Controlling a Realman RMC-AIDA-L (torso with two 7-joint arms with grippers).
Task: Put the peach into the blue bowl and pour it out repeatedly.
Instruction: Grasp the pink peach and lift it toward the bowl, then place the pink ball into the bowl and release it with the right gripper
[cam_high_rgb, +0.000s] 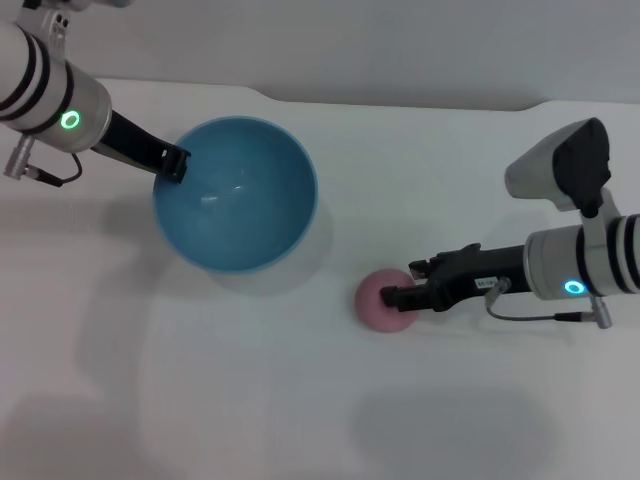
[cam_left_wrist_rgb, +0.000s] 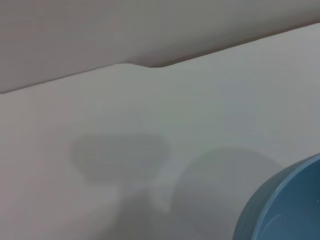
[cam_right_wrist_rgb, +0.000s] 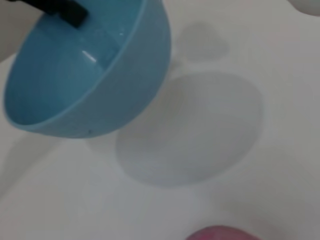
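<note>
Our right gripper (cam_high_rgb: 400, 296) has its fingers clenched around the peach (cam_high_rgb: 381, 302), which rests on the white surface (cam_high_rgb: 250, 400). Our left gripper (cam_high_rgb: 176, 164) grips the rim of the tilted, raised blue bowl (cam_high_rgb: 236, 195), well apart from the peach.

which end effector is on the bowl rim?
The left end effector, clamped on the blue bowl rim; the right end effector is at the peach.
</note>
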